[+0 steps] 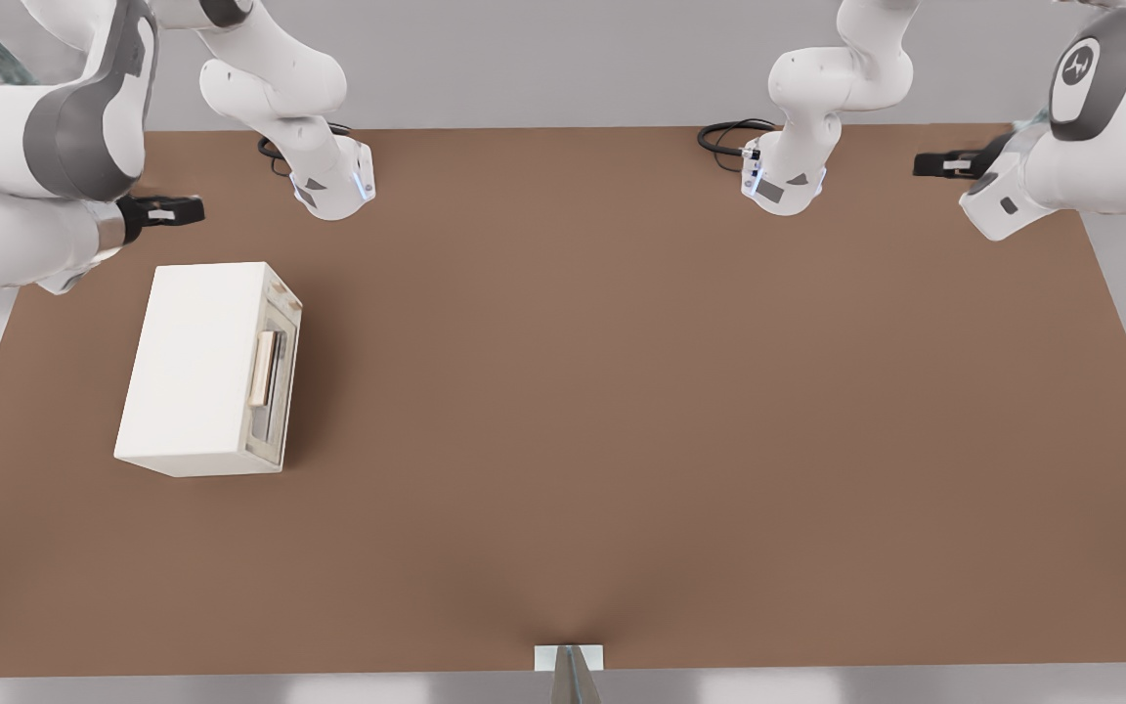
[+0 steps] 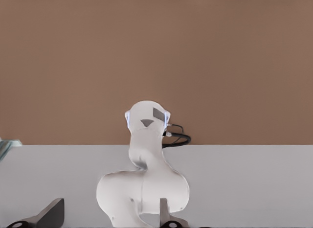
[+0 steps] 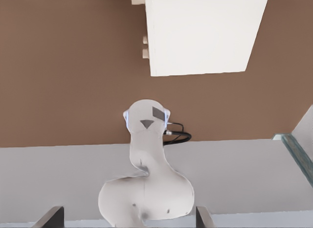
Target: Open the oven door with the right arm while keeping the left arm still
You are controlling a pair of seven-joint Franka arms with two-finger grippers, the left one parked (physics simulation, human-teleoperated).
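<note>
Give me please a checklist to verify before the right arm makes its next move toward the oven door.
1. Oven door shut: ok, it lies flat against the oven.
2. Handle free: ok, nothing touches it.
3. Gripper open: ok, the fingers stand wide apart in the right wrist view.
4. Gripper at the handle: not ok, it hovers short of the oven's near end, apart from the oven.
5. Side on which the door hinges: cannot tell.
</note>
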